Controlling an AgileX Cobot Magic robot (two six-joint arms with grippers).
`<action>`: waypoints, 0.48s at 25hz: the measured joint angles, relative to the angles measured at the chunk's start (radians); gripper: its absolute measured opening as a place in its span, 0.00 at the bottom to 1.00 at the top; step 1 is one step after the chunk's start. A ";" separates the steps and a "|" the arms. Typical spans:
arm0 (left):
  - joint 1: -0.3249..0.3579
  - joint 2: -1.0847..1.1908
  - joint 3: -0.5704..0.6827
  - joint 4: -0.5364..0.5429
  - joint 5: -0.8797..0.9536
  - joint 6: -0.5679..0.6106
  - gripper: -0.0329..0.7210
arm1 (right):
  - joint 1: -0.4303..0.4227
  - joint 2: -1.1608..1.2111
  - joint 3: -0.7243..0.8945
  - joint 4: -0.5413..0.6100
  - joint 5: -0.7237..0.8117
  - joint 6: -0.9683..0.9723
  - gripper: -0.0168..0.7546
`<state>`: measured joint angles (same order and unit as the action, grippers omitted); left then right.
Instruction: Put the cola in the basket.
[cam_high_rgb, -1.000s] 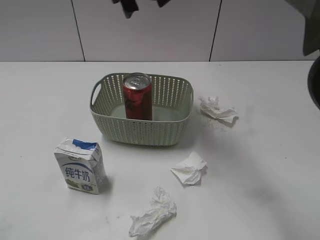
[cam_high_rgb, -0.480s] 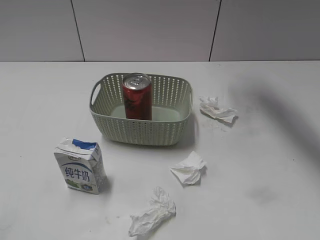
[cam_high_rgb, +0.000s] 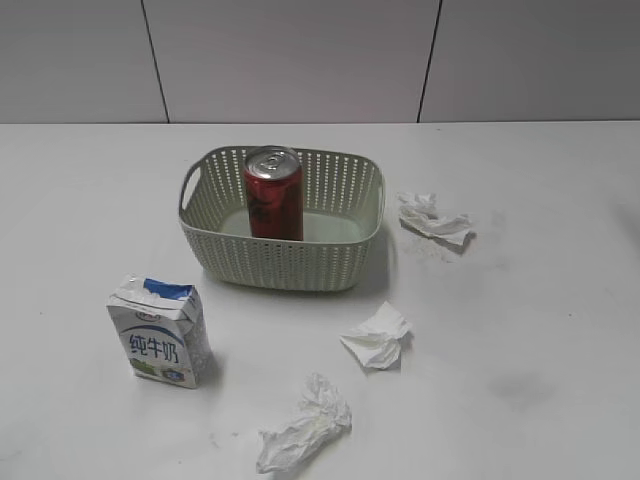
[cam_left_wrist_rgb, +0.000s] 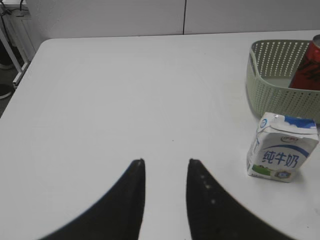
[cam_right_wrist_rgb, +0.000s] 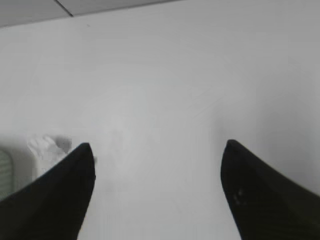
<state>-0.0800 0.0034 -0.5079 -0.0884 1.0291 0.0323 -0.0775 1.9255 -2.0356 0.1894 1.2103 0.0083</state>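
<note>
The can stands upright inside the basket, toward its left half, its silver top rising above the rim. The basket sits on the tabletop near the middle of the far edge. By that, the placing step looks done; what remains is only to keep the arms clear and leave the can alone.

Neither gripper shows in the exterior view. In the left wrist view the left gripper hangs over bare tabletop toward the left edge, its fingers apart with a narrow gap between them and nothing in it. In the right wrist view the right gripper is over bare tabletop toward the right edge, its fingers spread wide and empty.

A carton stands near the front left corner, well apart from the basket. Three tissues lie across the middle and right: one just beside the basket's right end, one in front of the basket, and one near the front edge.

Should any further move be needed, it calls for no grasp, only a retreat that avoids knocking the basket or the carton.
</note>
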 joint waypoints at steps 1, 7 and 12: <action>0.000 0.000 0.000 0.000 0.000 0.000 0.35 | -0.009 -0.041 0.068 0.000 -0.001 -0.027 0.79; 0.000 0.000 0.000 0.000 0.000 0.000 0.35 | 0.003 -0.342 0.560 0.010 -0.014 -0.150 0.79; 0.001 0.000 0.000 0.000 0.000 0.000 0.35 | 0.003 -0.647 0.984 0.012 -0.153 -0.207 0.79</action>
<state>-0.0790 0.0034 -0.5079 -0.0884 1.0291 0.0323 -0.0742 1.2782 -1.0517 0.2016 1.0571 -0.1988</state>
